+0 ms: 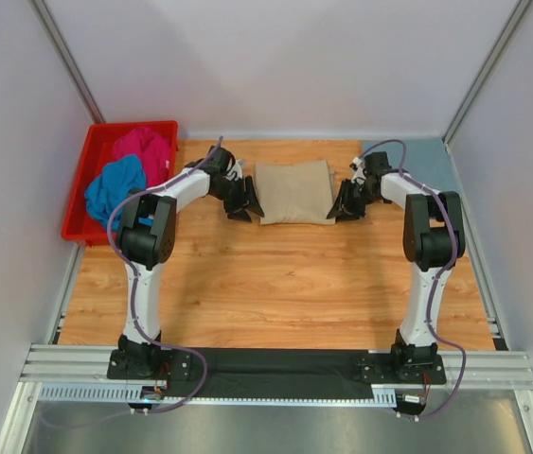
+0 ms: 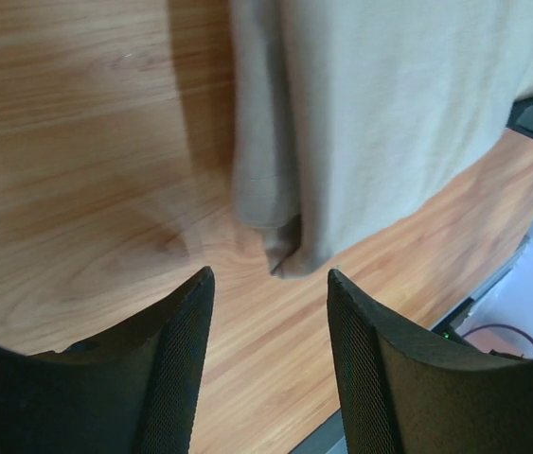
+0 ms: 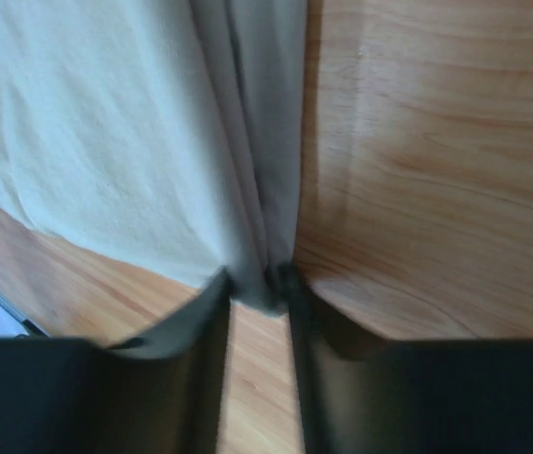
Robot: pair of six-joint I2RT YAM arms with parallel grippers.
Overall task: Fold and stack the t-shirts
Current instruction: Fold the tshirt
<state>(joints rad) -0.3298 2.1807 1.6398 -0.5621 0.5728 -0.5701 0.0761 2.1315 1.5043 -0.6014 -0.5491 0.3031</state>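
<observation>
Saw wooden tabletop [image 1: 275, 284] with bin [image 1: 77, 203] at far-left edge. Found beige shirt [image 1: 293, 192] lying at far centre, already folded to a rough rectangle, between the two arms. Spotted grey shirt [image 1: 422, 156] flat at far-right corner, well apart from it. Counted blue shirt [image 1: 115, 189] and magenta shirt [image 1: 145, 149] bundled in bin, unfolded.

Found left gripper [image 2: 271, 284] spread and empty, fingertips just short of beige shirt's near-left corner, cloth not yet between them. Found right gripper [image 3: 258, 284] nearly pressed together, looked to be pinching shirt's near-right edge layers; wrist view blurred, so not certain of bite depth.

Read step as two-sided grab on beige shirt, for another fold or a lift to the stack; could not tell which.

To do it well:
- Needed left pushed in over the corner, low to tabletop, before closing.
- Needed all layers caught, not top ply only.
- Needed both arms lifted level and together, else fold would open.
- Risked dragging cloth and skewing the rectangle if one side led.
</observation>
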